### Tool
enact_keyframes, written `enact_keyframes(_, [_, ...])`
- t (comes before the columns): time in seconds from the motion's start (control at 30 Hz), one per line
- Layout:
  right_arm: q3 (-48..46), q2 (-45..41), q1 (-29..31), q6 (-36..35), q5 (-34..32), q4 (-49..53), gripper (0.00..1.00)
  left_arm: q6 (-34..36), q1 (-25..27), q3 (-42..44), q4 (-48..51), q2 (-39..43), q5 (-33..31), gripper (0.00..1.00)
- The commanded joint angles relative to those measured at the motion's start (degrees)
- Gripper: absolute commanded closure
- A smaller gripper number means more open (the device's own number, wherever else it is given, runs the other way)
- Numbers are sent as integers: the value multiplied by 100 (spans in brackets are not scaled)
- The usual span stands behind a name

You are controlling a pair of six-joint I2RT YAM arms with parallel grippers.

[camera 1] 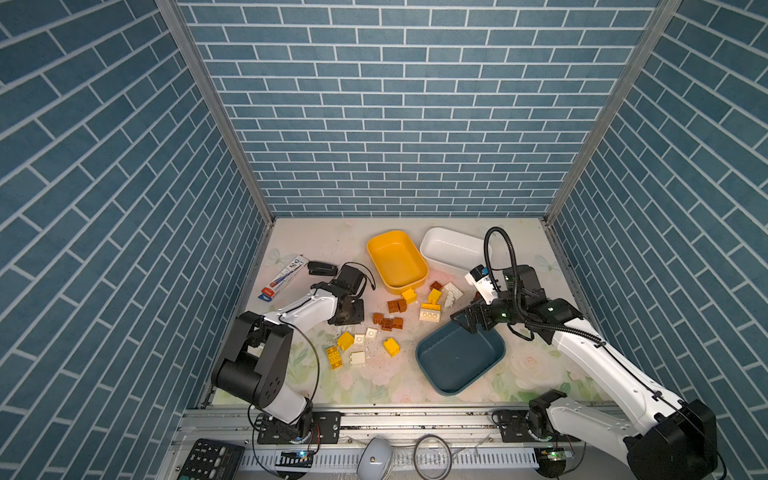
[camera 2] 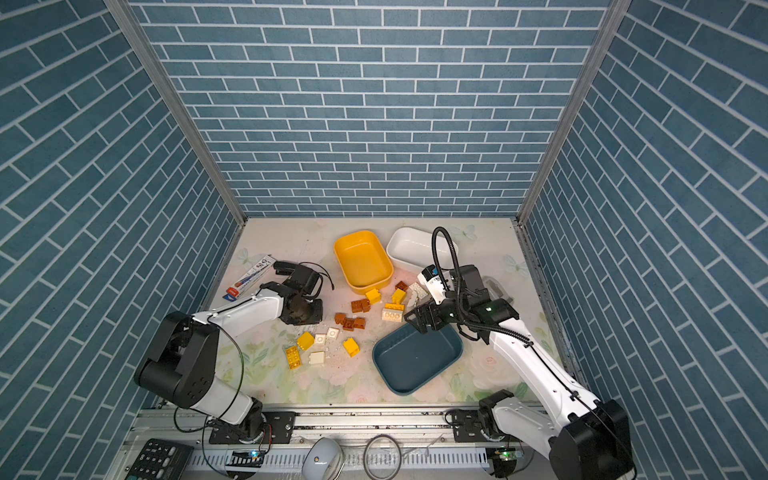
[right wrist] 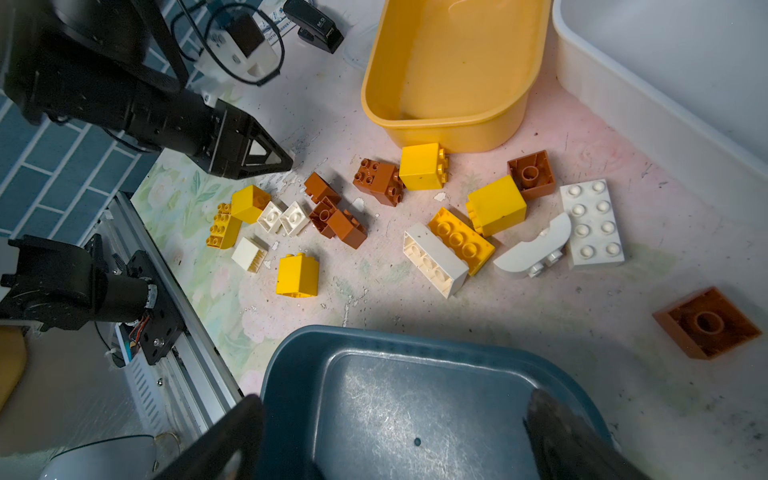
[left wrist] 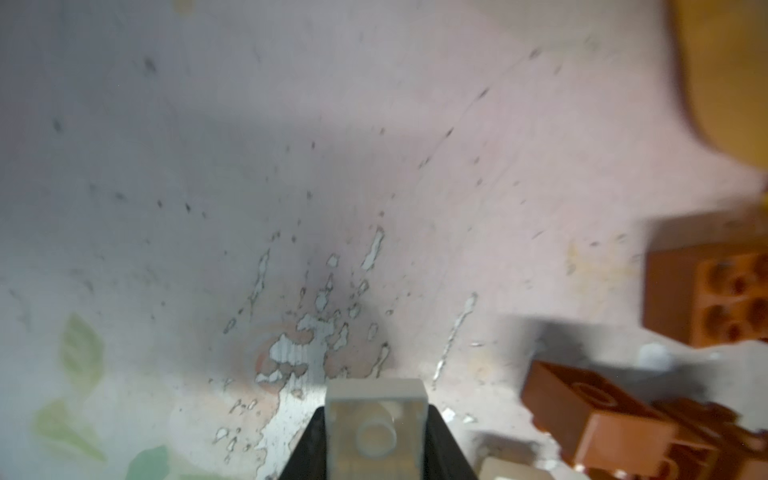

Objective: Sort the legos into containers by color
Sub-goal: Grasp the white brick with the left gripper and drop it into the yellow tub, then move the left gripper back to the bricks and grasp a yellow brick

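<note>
I see left pincer pinching small white brick (hold near tips); could slip en route. Right pincer wide.

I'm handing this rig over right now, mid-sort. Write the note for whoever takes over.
Grippers: the left gripper is shut on a small white square plastic brick. The right gripper is open and empty, above the dark teal plastic tub.
Tubs: the teal one, the mustard yellow plastic tub and the white plastic tub hold no bricks.
Done: nothing binned yet.
Left: loose yellow, white and brown bricks on the table between the tubs, plus a lone brown brick lying apart.
</note>
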State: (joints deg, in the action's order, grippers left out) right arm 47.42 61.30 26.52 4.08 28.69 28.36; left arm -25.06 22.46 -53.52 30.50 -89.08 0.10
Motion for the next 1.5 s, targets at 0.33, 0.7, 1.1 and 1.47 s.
enact_keyframes(0.33, [611,625,-89,593,686,-1356,2,611,46,-2974,238,-1159,529,73])
enact_keyframes(0.7, [923,844,-399,595,818,-1219,2,790,133,-4739,-122,-2989,257,73])
enact_keyframes(1.1, [825,820,-561,488,845,-831,2,978,172,-5440,420,-3453,-238,34])
enact_keyframes(1.47, [906,1260,-556,535,1327,-1072,1,1891,197,-3763,1540,-1523,423,22])
